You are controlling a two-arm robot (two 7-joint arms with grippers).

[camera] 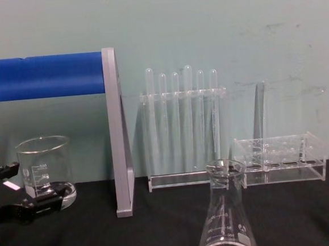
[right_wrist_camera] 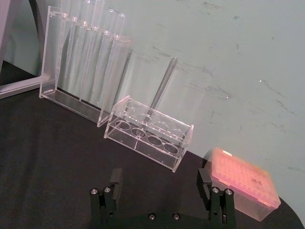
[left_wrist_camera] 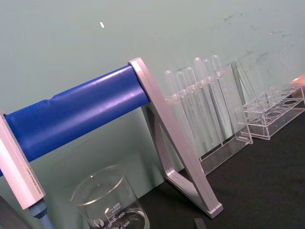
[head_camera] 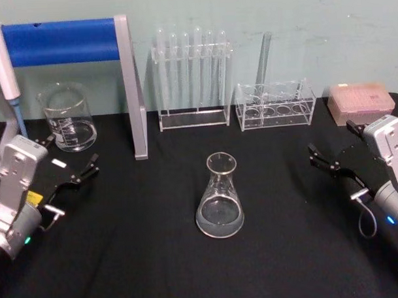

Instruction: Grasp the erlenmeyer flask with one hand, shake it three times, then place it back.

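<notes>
Erlenmeyer flask (head_camera: 220,199) standing upright, left claw (head_camera: 73,155) spread, right claw (head_camera: 332,143) spread, both well clear

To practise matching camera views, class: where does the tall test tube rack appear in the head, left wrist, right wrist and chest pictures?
Head view: tall test tube rack at top centre.
Left wrist view: right of the picture's centre, beyond the grey stand.
Right wrist view: the picture's upper left.
Chest view: centre, behind the erlenmeyer flask.
Shared landmark: the low clear rack beside it, holding one tube.
</notes>
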